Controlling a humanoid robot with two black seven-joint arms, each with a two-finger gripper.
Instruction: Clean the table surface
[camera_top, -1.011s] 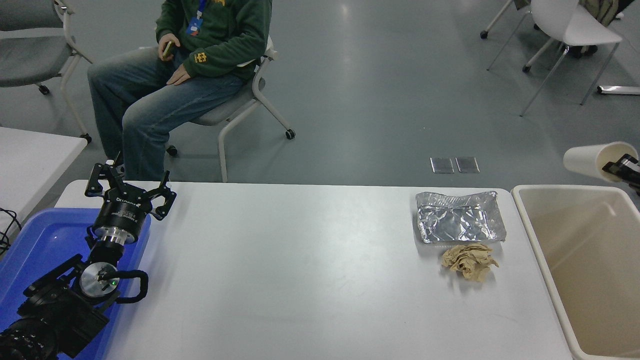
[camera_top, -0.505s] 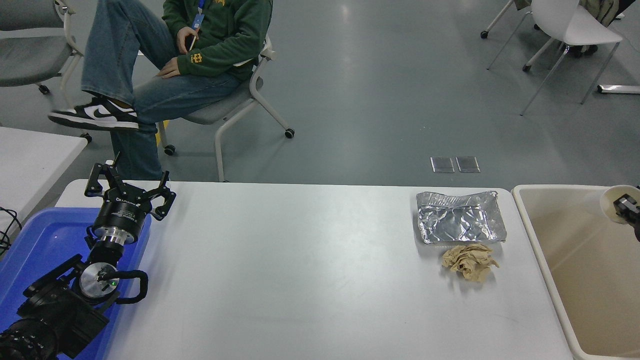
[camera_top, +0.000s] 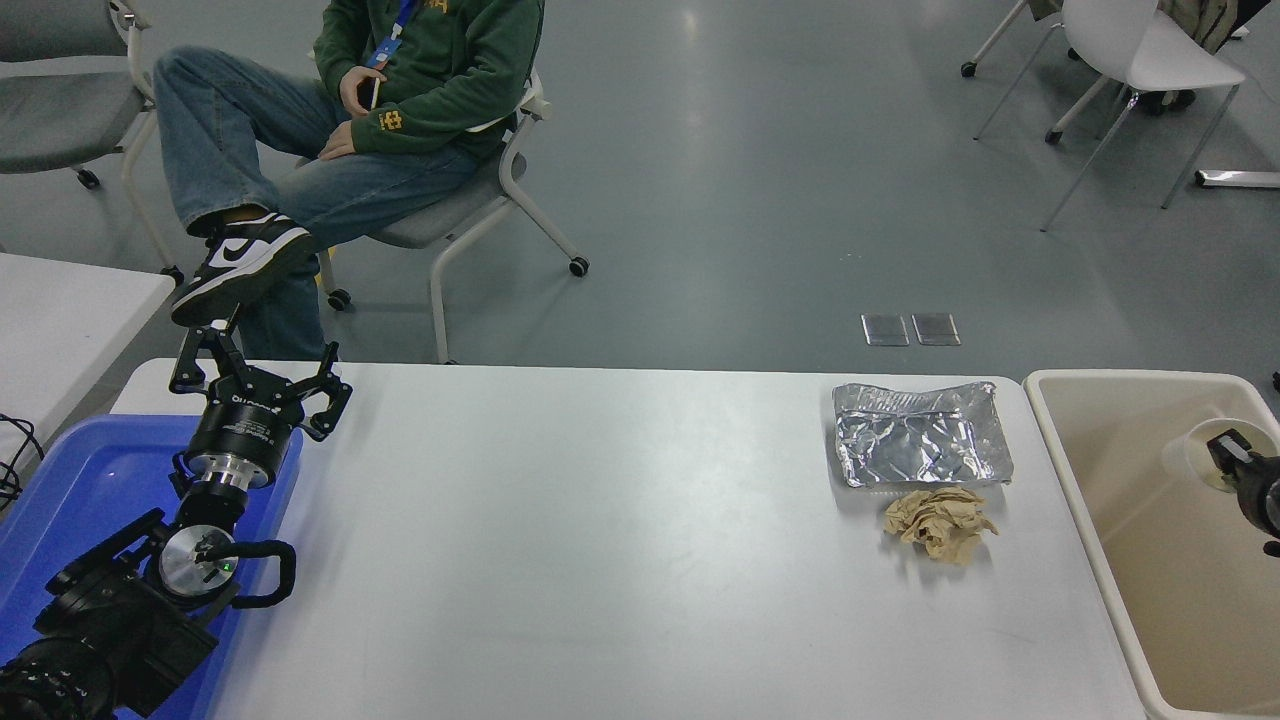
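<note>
Your right gripper (camera_top: 1228, 452) comes in at the right edge, over the beige bin (camera_top: 1130, 560), and most of it is cut off by the frame. Its fingers are clamped on the rim of a white paper cup (camera_top: 1198, 452), which lies tilted with its mouth toward the gripper inside the bin's outline. You cannot tell from this view whether the cup touches the bin's floor or hangs above it; the cup is pale against the beige wall and hard to make out.

The white counter (camera_top: 600, 560) fills the middle of the view, its near edge cut off at the bottom. At its far right corner lies a crumpled foil tray (camera_top: 920, 433), and just in front of it, touching or nearly so, a wad of brown paper (camera_top: 938, 522).

Your left gripper (camera_top: 258, 385) is parked at the lower left above a blue tray (camera_top: 90, 480), with its fingers spread wide and holding nothing. The arm hides much of that tray.

Beyond the counter a person (camera_top: 400, 110) sits on a chair, cut off at the top edge.
</note>
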